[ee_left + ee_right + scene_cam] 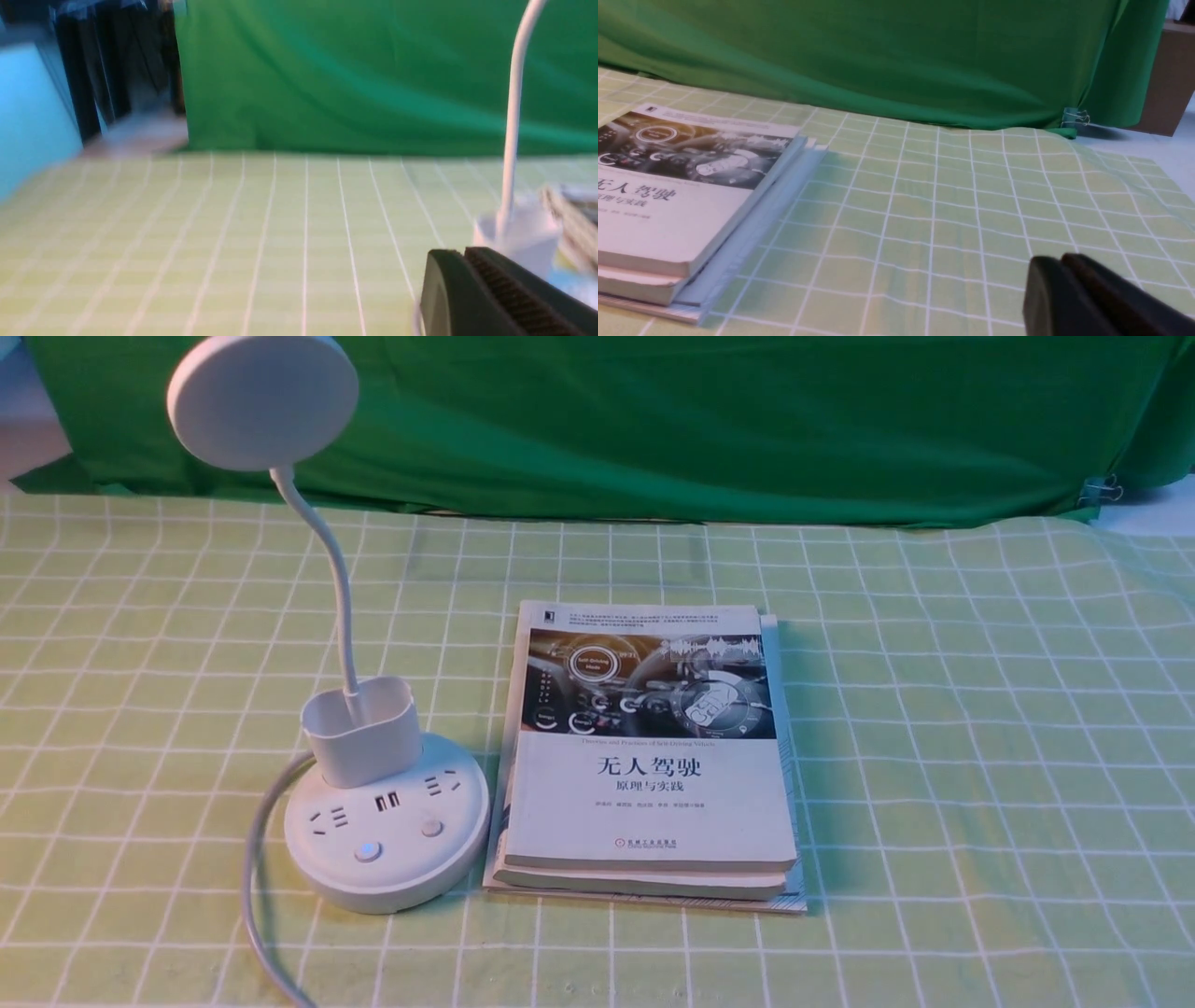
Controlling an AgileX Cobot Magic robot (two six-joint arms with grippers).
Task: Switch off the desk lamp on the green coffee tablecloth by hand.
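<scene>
The white desk lamp [383, 803] stands on the green coffee tablecloth [980, 756] at the left, with its disc head [263, 399] raised, thin neck, cup holder and round base bearing two buttons; the front button [368, 851] glows faintly. Neither arm shows in the front view. In the left wrist view my left gripper [462, 254] is shut and empty, low over the cloth, with the lamp's neck and holder [514, 228] just beyond it. In the right wrist view my right gripper [1057, 261] is shut and empty over the cloth [948, 210], right of the books.
A stack of books [649, 756] lies right beside the lamp's base; it also shows in the right wrist view [682, 196]. The lamp's white cord [257, 896] runs off the front edge. Dark green draped fabric [700, 420] closes the back.
</scene>
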